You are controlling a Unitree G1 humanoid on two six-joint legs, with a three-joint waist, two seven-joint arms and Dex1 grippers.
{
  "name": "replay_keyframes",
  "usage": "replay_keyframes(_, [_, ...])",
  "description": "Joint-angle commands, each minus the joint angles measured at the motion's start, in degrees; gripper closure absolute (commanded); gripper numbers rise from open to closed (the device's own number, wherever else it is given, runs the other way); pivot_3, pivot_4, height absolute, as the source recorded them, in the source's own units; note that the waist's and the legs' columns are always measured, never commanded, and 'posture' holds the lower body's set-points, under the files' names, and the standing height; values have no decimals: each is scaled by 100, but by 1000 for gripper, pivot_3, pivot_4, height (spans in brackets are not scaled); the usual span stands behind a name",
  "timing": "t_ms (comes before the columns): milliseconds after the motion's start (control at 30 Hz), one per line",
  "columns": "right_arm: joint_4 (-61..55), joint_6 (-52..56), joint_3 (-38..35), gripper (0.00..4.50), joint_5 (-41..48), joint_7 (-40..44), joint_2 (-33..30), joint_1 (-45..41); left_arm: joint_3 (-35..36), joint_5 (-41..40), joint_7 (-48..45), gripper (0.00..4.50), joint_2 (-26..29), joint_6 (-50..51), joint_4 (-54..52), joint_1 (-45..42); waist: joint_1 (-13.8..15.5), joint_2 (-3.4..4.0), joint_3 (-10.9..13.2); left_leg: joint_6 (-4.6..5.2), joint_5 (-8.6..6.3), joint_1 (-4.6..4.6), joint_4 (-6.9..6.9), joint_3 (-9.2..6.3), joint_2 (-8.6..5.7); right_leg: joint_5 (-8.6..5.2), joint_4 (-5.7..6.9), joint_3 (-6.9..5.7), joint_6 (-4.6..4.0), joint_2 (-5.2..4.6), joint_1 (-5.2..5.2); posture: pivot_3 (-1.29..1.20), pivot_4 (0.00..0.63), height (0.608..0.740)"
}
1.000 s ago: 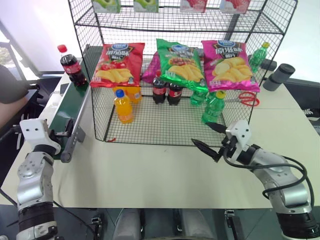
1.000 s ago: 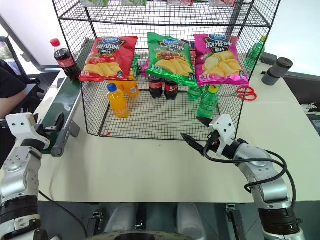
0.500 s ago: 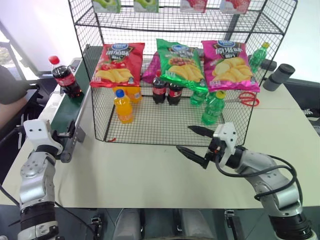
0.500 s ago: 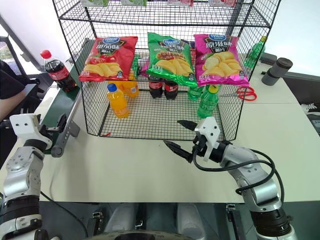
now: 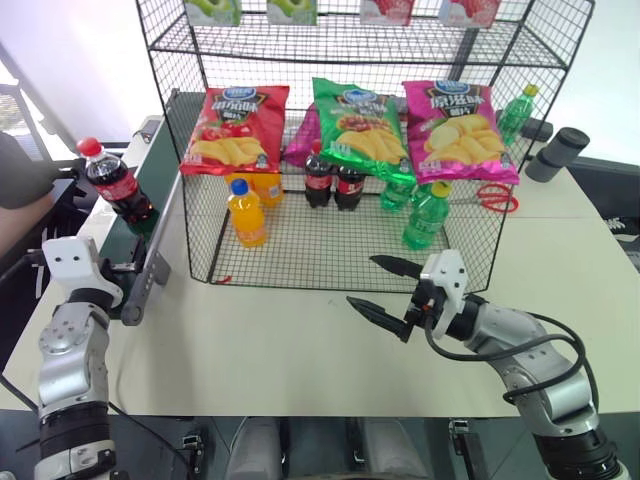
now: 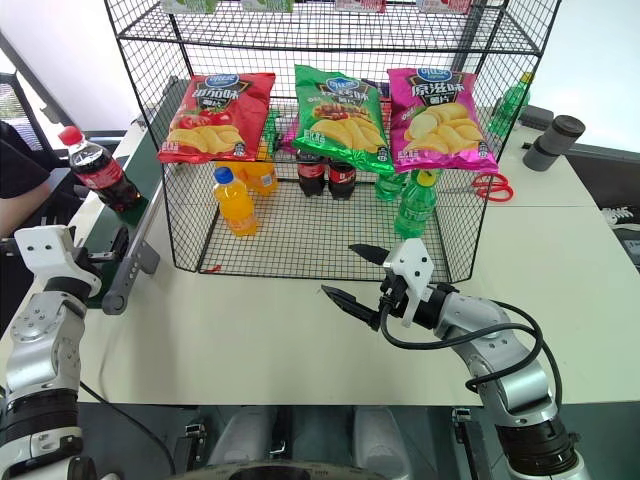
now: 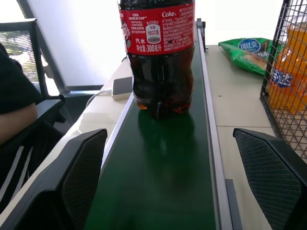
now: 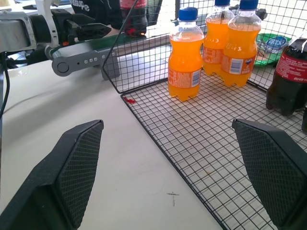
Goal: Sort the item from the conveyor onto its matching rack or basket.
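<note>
The cola bottle [image 5: 115, 186] stands upright on the green conveyor [image 7: 163, 182], straight ahead of the left gripper [image 7: 170, 182], whose jaws are spread wide and grasp nothing; bare belt lies between the jaws and the bottle, and the pale side rails run just inside each finger. In the left wrist view the bottle's cap and neck are cut off, so just its red label and dark base show. The right gripper [image 5: 385, 288] hovers over the pale surface [image 5: 260, 340] with its jaws also released and empty, pointing toward the front edge of the black wire rack [image 5: 330, 265]. Ahead of those jaws the rack's mesh floor is open, with the orange soda bottles [image 8: 185, 60] beyond on one side and dark cola bottles [image 5: 333, 180] on the other, one partly cut off in the right wrist view. Three chip bags [image 5: 352, 125] hang on the rack front and hide part of the bottles behind them. A person's arm [image 5: 22, 200] sits beside the conveyor, and red scissors [image 5: 490, 198] lie to the right of the rack.
</note>
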Motion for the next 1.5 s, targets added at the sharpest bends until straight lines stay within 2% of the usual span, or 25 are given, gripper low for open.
replay_keyframes(33, [-162, -119, 28, 32, 17, 9, 71, -20, 158, 42, 106, 0, 122, -178, -30, -99, 1, 0, 0, 0, 0, 0, 0, 0, 0, 0, 0, 0, 0, 0, 0, 0, 150, 740])
replay_keyframes(567, [-126, -118, 68, 32, -29, 28, 77, -40, 262, -49, 231, 0, 140, -271, 83, -98, 0, -2, -1, 0, 0, 0, 0, 0, 0, 0, 0, 0, 0, -2, 0, 0, 150, 740])
replay_keyframes(600, [-133, -112, 70, 0, -27, 25, 78, -42, 265, -62, 223, 526, 136, -270, 77, -91, -1, -2, -1, 0, 0, 0, 0, 0, 0, 0, 0, 0, 0, -2, 0, 0, 150, 740])
replay_keyframes(700, [-152, -93, 74, 0, -23, 17, 77, -52, 280, -48, 241, 1708, 141, -271, 43, -60, 0, -2, -1, 0, 0, 0, 0, -1, 0, 0, 0, -1, 0, -2, 0, 0, 150, 740])
replay_keyframes(833, [-183, -66, 84, 0, -20, 8, 70, -50, 402, -104, 140, 1761, 254, -348, -165, -10, -2, -2, -1, 0, 0, 0, 0, -1, 1, 0, 0, -1, 0, -2, 0, 0, 150, 740])
replay_keyframes(1033, [-200, -5, 42, 0, 28, 40, 21, -74, 622, -940, -684, 1761, 857, 103, -1076, -129, 0, -39, 1, -1, 0, -10, 0, -8, 4, 0, -1, -4, -2, -3, -8, 0, 150, 740])
replay_keyframes(1267, [-99, 172, -64, 0, 216, 108, 9, -345, 11, -2975, -2369, 1761, 1637, 2093, -2935, 387, -26, -33, 1, -5, -2, -13, -5, -6, -2, -3, -26, -4, -10, -26, -3, 0, 150, 740])
replay_keyframes(1367, [-123, 318, -121, 0, 368, 90, 46, -458, -444, -3137, -2544, 1761, 1723, 2511, -3381, 464, -31, -23, 7, -5, -2, -12, -14, -6, -2, -5, -30, -3, -13, -27, -5, 0, 150, 740])
replay_keyframes(1500, [-453, 991, -226, 0, 1166, -167, 231, -715, -1692, -2635, -2956, 1761, 1531, 2474, -3542, 175, -27, -13, 10, -6, 0, -10, -19, -8, 0, -10, -21, -5, -22, -20, -9, 0, 150, 740])
